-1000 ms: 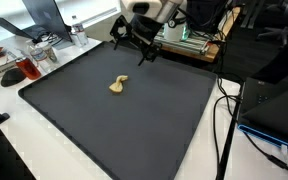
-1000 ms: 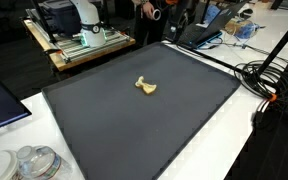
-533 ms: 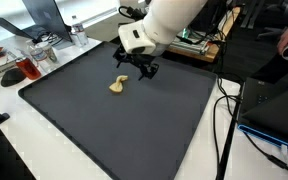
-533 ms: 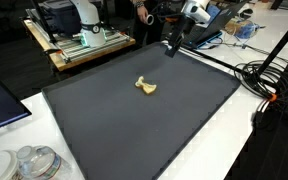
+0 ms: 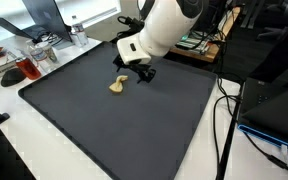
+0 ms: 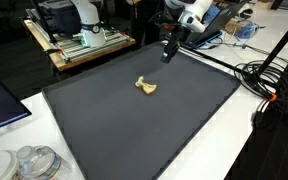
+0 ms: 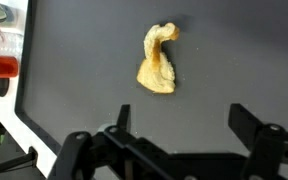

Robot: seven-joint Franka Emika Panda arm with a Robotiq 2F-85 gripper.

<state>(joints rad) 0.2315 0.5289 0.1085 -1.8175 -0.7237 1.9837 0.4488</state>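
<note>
A small yellow-tan curved object (image 7: 159,62), like a piece of peel or dough, lies on the dark grey mat (image 5: 134,130). It shows in both exterior views (image 5: 117,85) (image 6: 146,87). My gripper (image 7: 179,118) is open and empty, its two black fingers spread wide. It hangs above the mat beside the yellow object without touching it (image 5: 134,68) (image 6: 168,50).
The mat sits on a white table (image 5: 44,150). A red-filled glass (image 5: 29,68) and clear containers stand off one corner. A wooden cart with equipment (image 6: 79,42), cables (image 6: 269,85) and a laptop (image 5: 274,110) surround the table. Clear plastic cups (image 6: 34,162) sit near a corner.
The arm has swung out from the mat's far edge over the mat and down toward the yellow object. The yellow object has not moved.
</note>
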